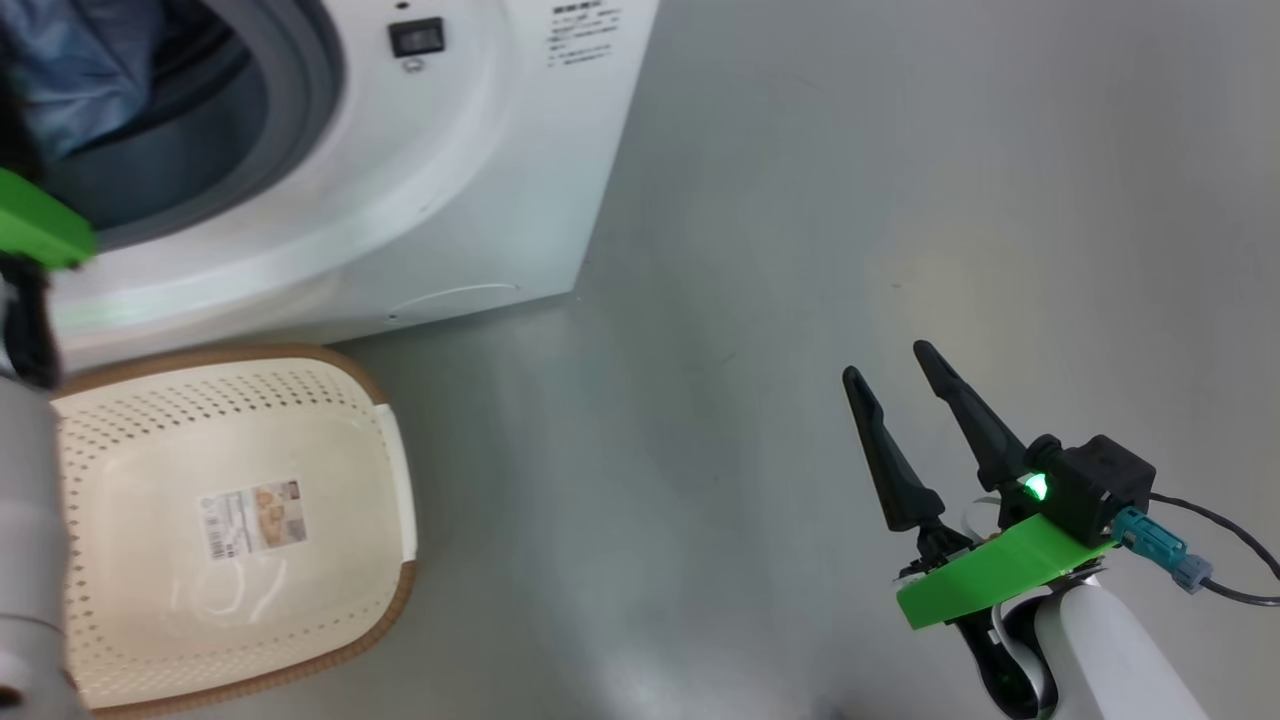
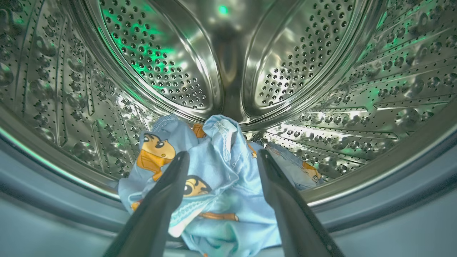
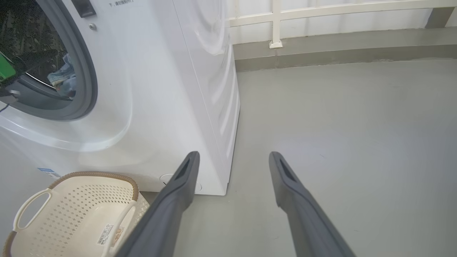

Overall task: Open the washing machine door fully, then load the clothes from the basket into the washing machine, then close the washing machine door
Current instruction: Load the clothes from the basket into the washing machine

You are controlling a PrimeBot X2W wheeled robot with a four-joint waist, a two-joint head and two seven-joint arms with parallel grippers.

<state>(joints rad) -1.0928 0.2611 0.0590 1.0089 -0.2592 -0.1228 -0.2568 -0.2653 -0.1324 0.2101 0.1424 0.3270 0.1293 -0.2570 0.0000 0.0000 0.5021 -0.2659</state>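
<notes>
The washing machine stands with its round opening uncovered; the washing machine door is out of view. My left gripper reaches into the steel drum, open, one finger on each side of the blue cartoon-print clothes. They lie heaped at the drum's front lip. A bit of the clothes also shows through the opening. The cream basket sits on the floor in front of the machine, with just a paper label on its bottom. My right gripper hovers open over bare floor to the machine's right.
Grey floor spreads to the right of the machine. A low wall base and a white railing run behind it. The grey rubber gasket rings the opening. My left forearm crosses the basket's left side.
</notes>
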